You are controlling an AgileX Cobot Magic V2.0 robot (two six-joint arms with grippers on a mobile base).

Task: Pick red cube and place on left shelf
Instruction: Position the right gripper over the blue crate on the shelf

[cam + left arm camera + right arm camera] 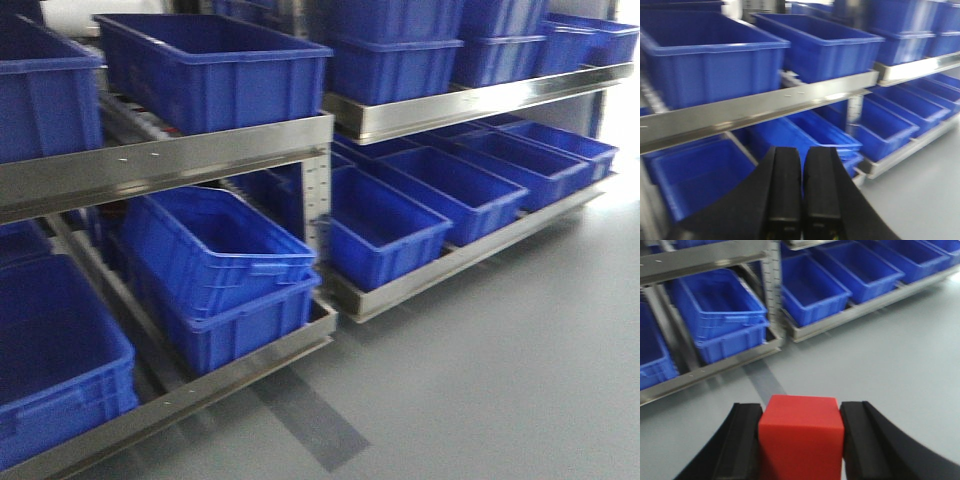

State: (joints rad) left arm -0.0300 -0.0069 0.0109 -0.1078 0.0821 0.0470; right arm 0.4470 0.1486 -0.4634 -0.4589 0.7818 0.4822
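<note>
Right wrist view, bottom centre: cube [801, 440] is clamped in the right gripper [801, 412], tilted down over floor [880, 355], shelf [700, 261] seen at upper left. Probably best if the grip is kept firm and the cube is carried level, clear of the shelf edge, before being set down. Left gripper [802, 195] is pressed together, empty, pointed at bins [705, 55].

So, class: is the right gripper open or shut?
Shut: the right gripper holds the red cube, fingers pressed against both sides.
</note>
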